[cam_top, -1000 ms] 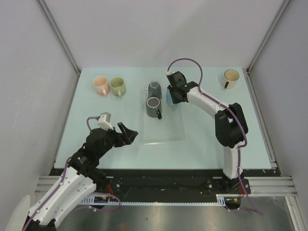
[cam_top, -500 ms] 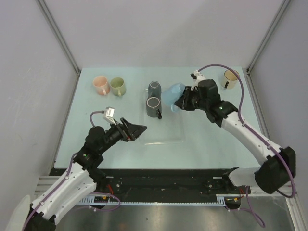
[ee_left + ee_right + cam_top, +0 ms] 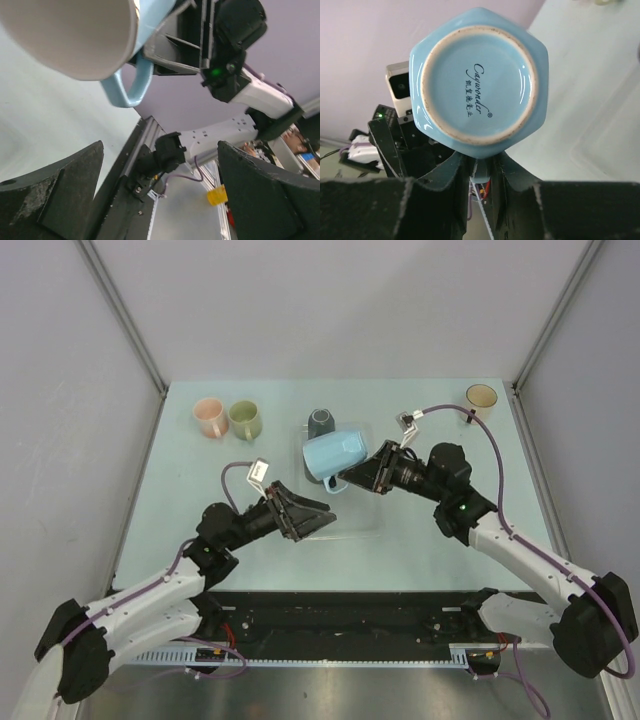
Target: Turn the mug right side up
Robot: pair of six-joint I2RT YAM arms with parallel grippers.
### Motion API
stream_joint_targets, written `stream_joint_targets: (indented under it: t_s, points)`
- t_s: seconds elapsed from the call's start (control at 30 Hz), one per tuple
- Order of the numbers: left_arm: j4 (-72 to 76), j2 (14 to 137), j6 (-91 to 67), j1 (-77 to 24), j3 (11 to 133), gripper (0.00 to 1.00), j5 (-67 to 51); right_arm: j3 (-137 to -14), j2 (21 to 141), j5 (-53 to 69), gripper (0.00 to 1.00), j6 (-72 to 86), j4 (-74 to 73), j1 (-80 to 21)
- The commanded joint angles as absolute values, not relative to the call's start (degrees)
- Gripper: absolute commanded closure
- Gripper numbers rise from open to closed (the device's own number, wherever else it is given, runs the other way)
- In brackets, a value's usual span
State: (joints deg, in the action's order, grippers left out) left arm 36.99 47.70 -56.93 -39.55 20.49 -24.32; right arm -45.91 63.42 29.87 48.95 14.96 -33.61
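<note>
Pale table (image 3: 180,475) beneath; only right wrist view shows mug (image 3: 479,75) base stamp.

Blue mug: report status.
Right gripper shut on blue mug. Mug aloft, on its side, mouth toward open left gripper. Grey mug beyond it.

Standing at the far left of the pale green table (image 3: 180,500): a pink mug (image 3: 208,417) and a green mug (image 3: 245,420), just beside each other, both mouth up with handles toward the near side. Farther along the back, a dark grey mug (image 3: 321,423), upside down and partly hidden, and well apart in the far right corner a cream mug (image 3: 481,397), mouth up. Lying flat mid-table, a clear plastic tray (image 3: 365,531) with faint edges; around it all, plain grey walls (image 3: 330,300) and aluminium corner posts (image 3: 121,310).
</note>
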Motion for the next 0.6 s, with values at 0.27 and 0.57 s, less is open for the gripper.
stream_joint_targets:
  t_s: [0.27, 0.57]
  points:
    - [50.01, 51.06, -55.72, -44.74, 24.17, 0.14, -19.08, -45.79, 60.73, 31.29, 1.0, 55.9, 36.12, -38.84]
    - [51.15, 51.94, -55.9, -44.65, 25.93, 0.21, -17.49, -45.7, 60.56, 31.46, 1.0, 55.81, 37.27, -40.87]
